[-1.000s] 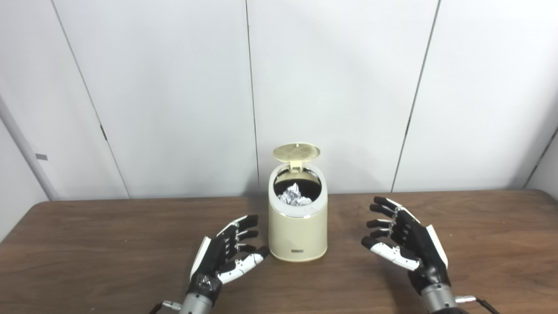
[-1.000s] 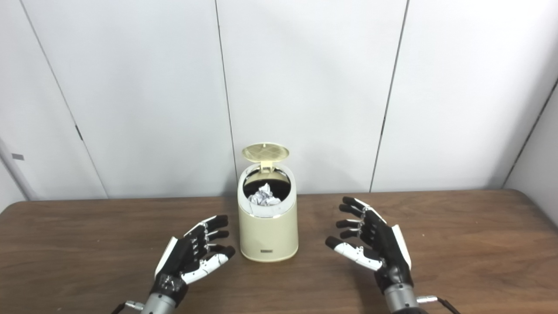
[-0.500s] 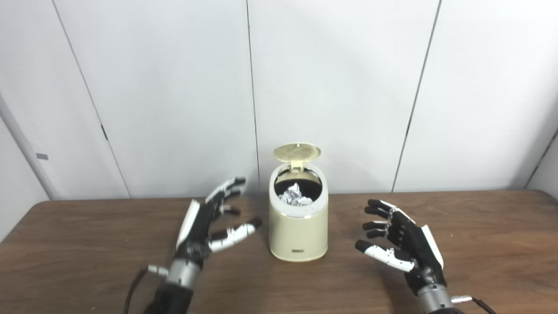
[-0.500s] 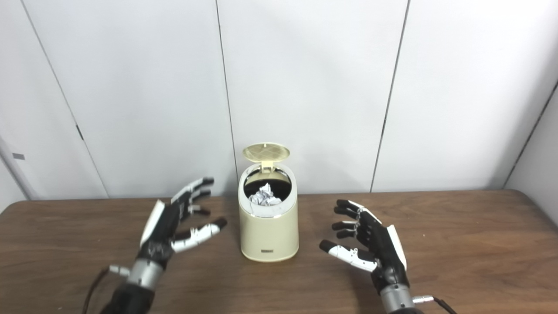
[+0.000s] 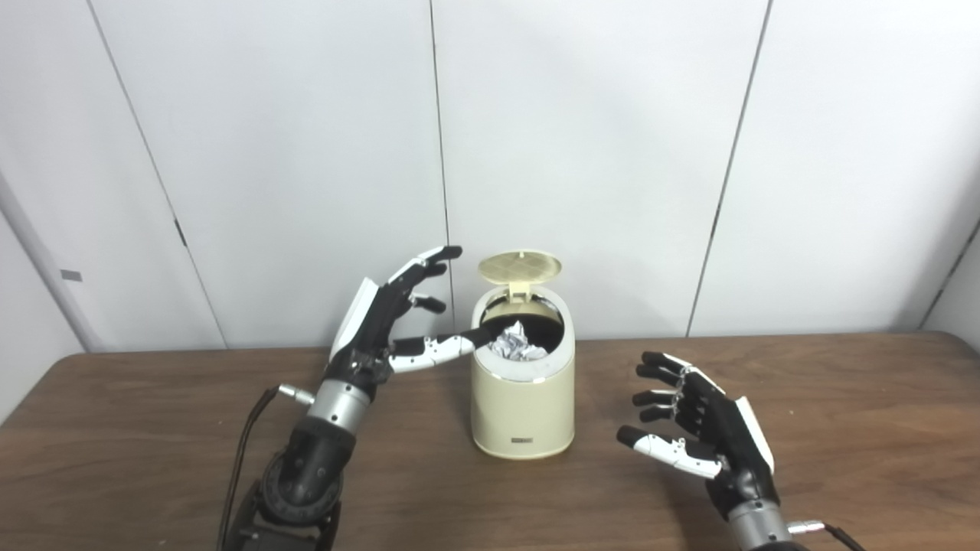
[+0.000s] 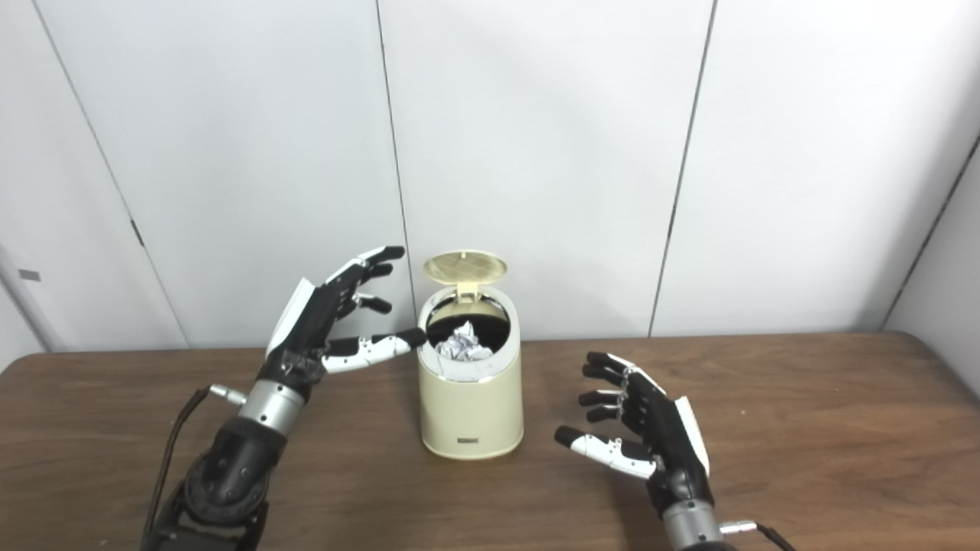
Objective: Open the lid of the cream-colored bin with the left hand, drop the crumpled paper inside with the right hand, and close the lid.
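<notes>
The cream-colored bin stands mid-table, near the far edge by the wall, with bare wood on both sides. The left robot hand is raised beside the bin's rim, fingers spread, holding nothing, thumb tip at the opening. The right robot hand hovers low, open and empty. The lid stands upright; crumpled paper lies inside.
</notes>
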